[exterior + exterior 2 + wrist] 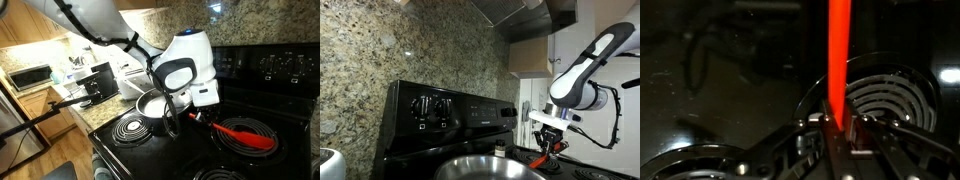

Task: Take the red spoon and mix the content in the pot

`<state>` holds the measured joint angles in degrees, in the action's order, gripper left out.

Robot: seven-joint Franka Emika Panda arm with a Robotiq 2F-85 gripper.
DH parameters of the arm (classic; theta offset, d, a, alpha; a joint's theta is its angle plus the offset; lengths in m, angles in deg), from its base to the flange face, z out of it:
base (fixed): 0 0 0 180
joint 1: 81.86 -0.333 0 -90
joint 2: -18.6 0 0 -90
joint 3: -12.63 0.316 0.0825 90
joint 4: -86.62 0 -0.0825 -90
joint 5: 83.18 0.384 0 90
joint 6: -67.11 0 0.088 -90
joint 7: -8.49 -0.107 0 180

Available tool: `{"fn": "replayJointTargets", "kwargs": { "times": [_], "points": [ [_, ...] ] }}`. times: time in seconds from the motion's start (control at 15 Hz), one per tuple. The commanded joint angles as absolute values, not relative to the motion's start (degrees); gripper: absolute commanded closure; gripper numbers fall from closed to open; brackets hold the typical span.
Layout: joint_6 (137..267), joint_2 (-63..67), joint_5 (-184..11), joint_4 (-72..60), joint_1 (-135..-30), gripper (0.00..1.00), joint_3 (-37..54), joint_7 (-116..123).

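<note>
Red spoon point(245, 133): handle end gripped, wide end out over a burner coil point(890, 95).
End effector point(190, 116): clamped tight on the spoon's handle.
Long axis: straight out from the jaws, pointing away from the pot.
Pot point(151, 104): just beside the end effector, on the side opposite the wide end.
Coming move: probably lower the spoon onto the stove, then let go.

The red spoon point(838, 60) is smooth glossy plastic, the pot point(490, 168) shiny metal, the stove point(430, 130) glossy black, the wall point(380, 50) speckled stone.

Both exterior views face the stove point(205, 150) point(430, 115) from different sides; wrist view hugs a burner point(890, 100).
</note>
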<state>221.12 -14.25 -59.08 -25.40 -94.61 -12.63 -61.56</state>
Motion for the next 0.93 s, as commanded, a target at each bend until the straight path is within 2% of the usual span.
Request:
{"fn": "replayJointTargets", "kwargs": {
  "times": [0.0, 0.33, 0.6, 0.67, 0.73, 0.87],
  "points": [
    [216.24, -11.94, -65.43, -24.83, -90.06, 0.96, -7.91, -65.94],
    [209.93, -12.98, -66.63, -22.47, -84.82, 0.96, -1.85, -66.42],
    [207.51, -14.00, -67.13, -21.51, -83.20, 0.96, -0.36, -67.14],
    [206.93, -14.12, -67.15, -21.35, -82.93, 0.59, -0.22, -67.42],
    [207.82, -14.38, -67.62, -21.34, -83.23, 0.58, -0.57, -68.03],
    [207.61, -14.51, -69.05, -21.19, -83.46, 0.45, -1.02, -69.11]
  ]
}}
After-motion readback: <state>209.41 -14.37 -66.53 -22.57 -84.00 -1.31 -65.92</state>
